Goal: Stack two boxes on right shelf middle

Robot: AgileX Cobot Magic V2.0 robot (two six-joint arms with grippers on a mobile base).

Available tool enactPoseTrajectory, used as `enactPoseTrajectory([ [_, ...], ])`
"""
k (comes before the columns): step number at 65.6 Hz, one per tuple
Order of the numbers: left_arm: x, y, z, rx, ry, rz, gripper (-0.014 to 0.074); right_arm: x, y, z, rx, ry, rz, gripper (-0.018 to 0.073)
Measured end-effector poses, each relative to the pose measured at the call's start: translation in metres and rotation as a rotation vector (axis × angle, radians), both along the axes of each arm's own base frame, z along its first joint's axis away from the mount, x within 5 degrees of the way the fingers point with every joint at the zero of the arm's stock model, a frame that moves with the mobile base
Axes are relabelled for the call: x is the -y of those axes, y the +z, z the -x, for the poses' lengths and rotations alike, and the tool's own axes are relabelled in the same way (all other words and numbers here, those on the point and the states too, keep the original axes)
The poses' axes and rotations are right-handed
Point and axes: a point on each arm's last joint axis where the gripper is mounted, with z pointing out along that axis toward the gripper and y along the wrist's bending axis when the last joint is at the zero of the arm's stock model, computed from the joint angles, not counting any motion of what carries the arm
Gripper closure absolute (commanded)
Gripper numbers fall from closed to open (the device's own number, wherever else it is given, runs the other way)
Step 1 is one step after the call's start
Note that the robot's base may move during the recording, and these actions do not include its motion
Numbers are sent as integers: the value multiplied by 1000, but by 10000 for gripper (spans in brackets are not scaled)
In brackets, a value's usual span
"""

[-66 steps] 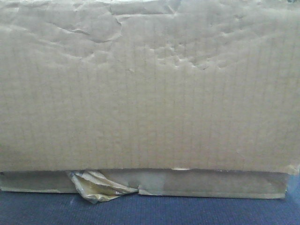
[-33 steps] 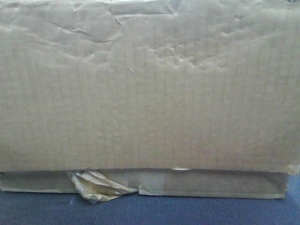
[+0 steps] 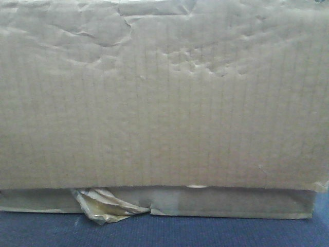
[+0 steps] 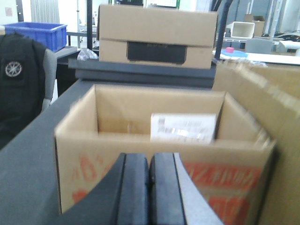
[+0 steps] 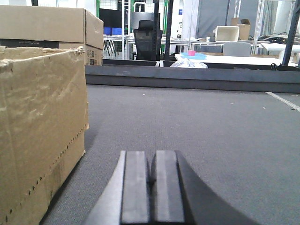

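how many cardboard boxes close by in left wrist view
3: open red-printed box straight ahead, plain box cut off at right, closed box on the ledge behind. More may be hidden.

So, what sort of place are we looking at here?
Probably a robotics lab or storage workshop, not a home. A creased cardboard box sits on a grey work surface, and a blue plastic bin, an office chair and white tables stand in the background.

Item one, my left pincer (image 4: 150,161): two flat matt-black finger pads (image 4: 133,192), top corners rounded, each backed by a smooth dark outer shell (image 4: 193,199) that flares outward lower down. Item two, my right pincer (image 5: 153,164): same pattern, charcoal finger pads (image 5: 136,187), outer shells (image 5: 202,204) catching a faint grey sheen.
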Motion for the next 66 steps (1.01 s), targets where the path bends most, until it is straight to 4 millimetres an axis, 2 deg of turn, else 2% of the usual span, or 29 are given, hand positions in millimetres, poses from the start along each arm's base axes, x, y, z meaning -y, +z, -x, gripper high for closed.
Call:
enactPoseTrajectory([
  [13,0,60,2,-102,-1,6,707,0,0,0,0,0,0,721],
  [20,0,83,-12,-260,-1,8,707,0,0,0,0,0,0,721],
  [26,0,98,-33,-425,0,10,707,0,0,0,0,0,0,721],
  [30,0,103,-48,-523,-3,16,707,0,0,0,0,0,0,721],
  [40,0,119,-85,-634,-2,17,707,0,0,0,0,0,0,721],
  [51,0,124,-120,-717,-5,23,707,0,0,0,0,0,0,721],
  [66,-4,129,-171,-962,-25,-14,707,0,0,0,0,0,0,721],
])
